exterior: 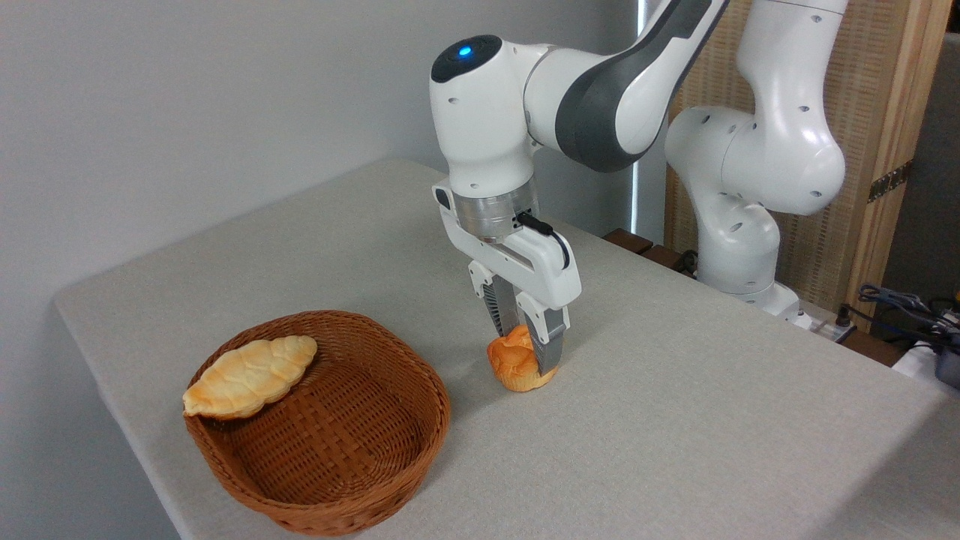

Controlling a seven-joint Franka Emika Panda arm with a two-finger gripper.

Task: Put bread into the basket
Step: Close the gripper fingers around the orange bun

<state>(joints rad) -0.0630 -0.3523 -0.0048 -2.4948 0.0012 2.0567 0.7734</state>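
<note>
The bread [516, 363], a small orange-golden bun with a lumpy top, rests on the grey table right of the basket. My gripper [523, 351] comes straight down on it and its two fingers are closing in around the bun's top, not yet shut. The basket [352, 442], round, shallow and reddish-brown wicker, stands near the table's front left corner, a short way left of the bun.
A pale leaf-shaped ridged loaf [250, 376] leans on the basket's left rim. The table's left edge [112, 405] runs close to the left of the basket. The arm's white base [750, 225] stands at the back right, with cables [900, 307] beyond it.
</note>
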